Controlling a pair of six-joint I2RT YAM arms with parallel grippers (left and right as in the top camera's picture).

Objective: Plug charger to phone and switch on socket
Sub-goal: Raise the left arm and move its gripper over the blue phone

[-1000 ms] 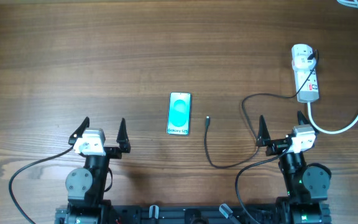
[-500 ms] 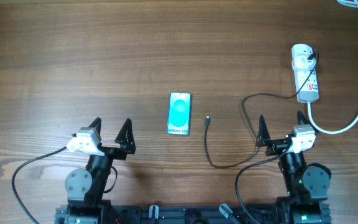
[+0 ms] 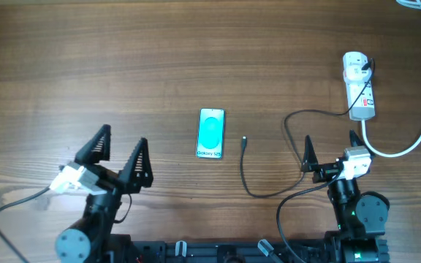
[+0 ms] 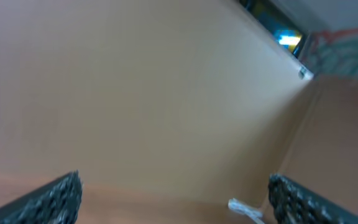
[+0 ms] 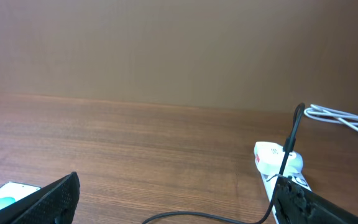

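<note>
Phone [image 3: 211,134] face-up mid-desk [image 3: 123,58], teal screen lit. Charger [image 3: 244,143] tip lies just right of it, not touching; cable loops off to socket [image 3: 359,95] at far right. Left tool [image 3: 123,135] spread, empty, left of phone. Right tool [image 3: 330,137] spread, empty, beside cable loop.

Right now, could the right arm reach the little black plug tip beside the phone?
Probably yes. The right gripper is open, and only bare table and a loop of the charger cable lie between it and the connector tip beside the phone.
</note>
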